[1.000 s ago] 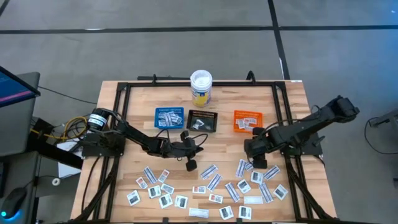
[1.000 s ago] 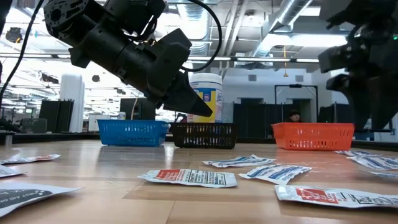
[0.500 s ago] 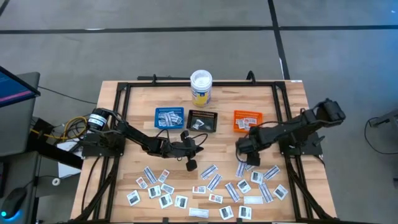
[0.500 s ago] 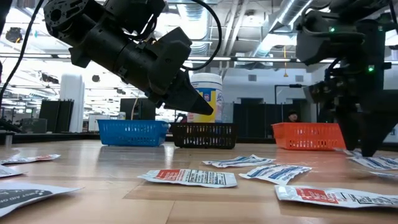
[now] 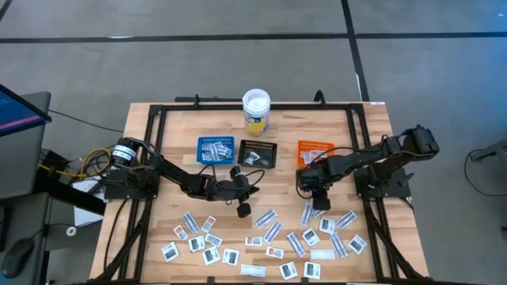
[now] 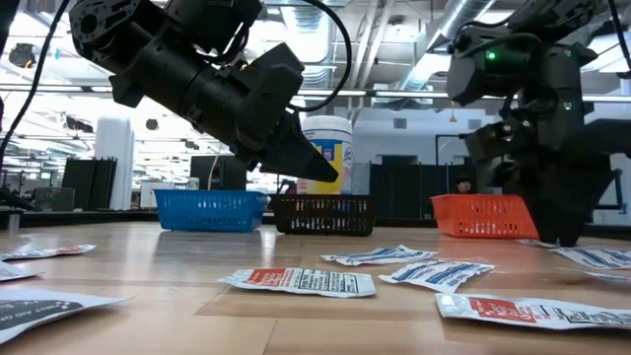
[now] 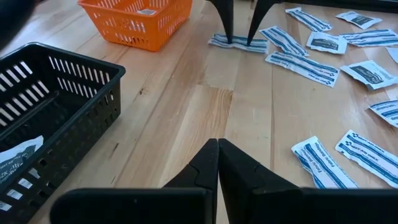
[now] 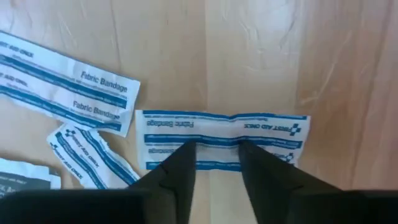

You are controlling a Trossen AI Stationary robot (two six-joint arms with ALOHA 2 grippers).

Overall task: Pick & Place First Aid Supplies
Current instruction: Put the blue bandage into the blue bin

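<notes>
The right tool [image 8: 214, 152] stands part-closed astride a bandage packet [image 8: 222, 140] flat on the bench [image 8: 249, 56], not yet clamped. Pinch its middle squarely before lifting. The left tool [image 7: 217, 163] waits, closed and empty.

A wooden table [image 5: 178, 131] carries a tub [image 5: 256, 111] at the far edge, three small trays [image 5: 258, 153] mid-table, and paper packets [image 5: 273, 237] scattered along the near side.

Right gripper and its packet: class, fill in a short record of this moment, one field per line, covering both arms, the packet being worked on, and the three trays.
Right gripper: down on the table, fingers partly apart, tips on a bandage packet
Bandage packet: white with blue stripes, flat on the wood, not lifted
Left gripper: shut, empty, above the table's middle
Trays: blue tray, black tray, orange tray in a row
Other packets: scattered along the near edge
</notes>
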